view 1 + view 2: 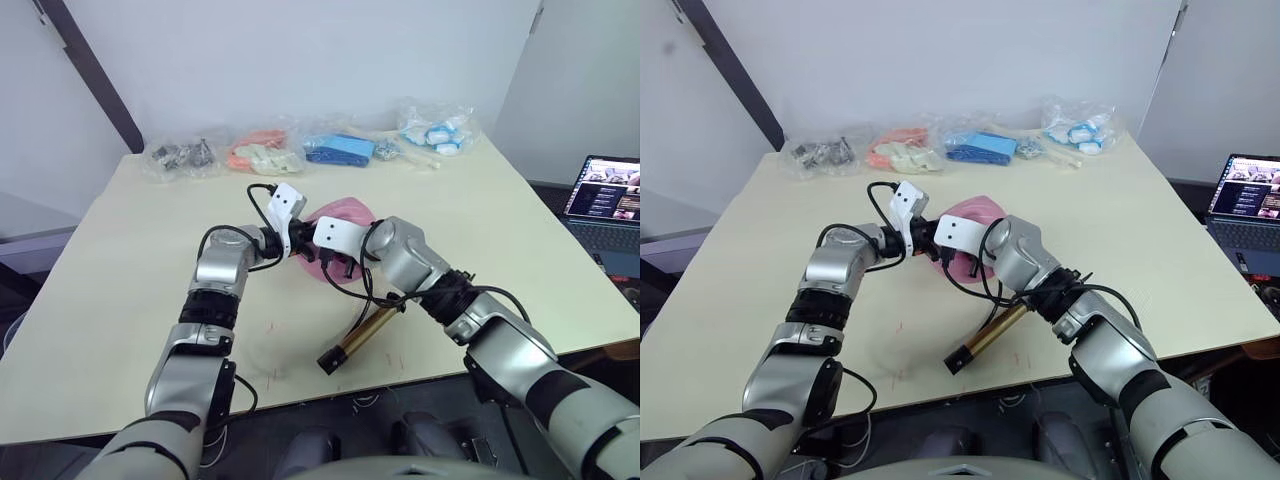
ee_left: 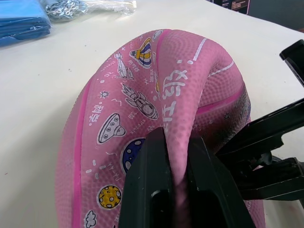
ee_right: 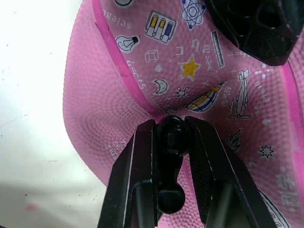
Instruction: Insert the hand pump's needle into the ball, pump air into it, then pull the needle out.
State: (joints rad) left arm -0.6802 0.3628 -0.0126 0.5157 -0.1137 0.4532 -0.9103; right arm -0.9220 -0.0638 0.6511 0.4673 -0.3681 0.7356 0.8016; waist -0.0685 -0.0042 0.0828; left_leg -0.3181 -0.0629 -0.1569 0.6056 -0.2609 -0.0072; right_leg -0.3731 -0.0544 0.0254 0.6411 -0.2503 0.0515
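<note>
2 tools (image 2: 178, 161) (image 3: 175, 156) on ball (image 2: 142, 95)

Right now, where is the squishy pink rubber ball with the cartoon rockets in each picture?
Left eye view: the pink rubber ball sits mid-table, partly hidden behind both grippers.
Right eye view: the ball is at mid-table again, behind the wrists.
Left wrist view: the ball is close up, a fold of it pinched by the left gripper.
Right wrist view: the ball lies behind the right gripper, which grips a black fitting.
Shared landmark: the ball's darker pink seam.
</note>
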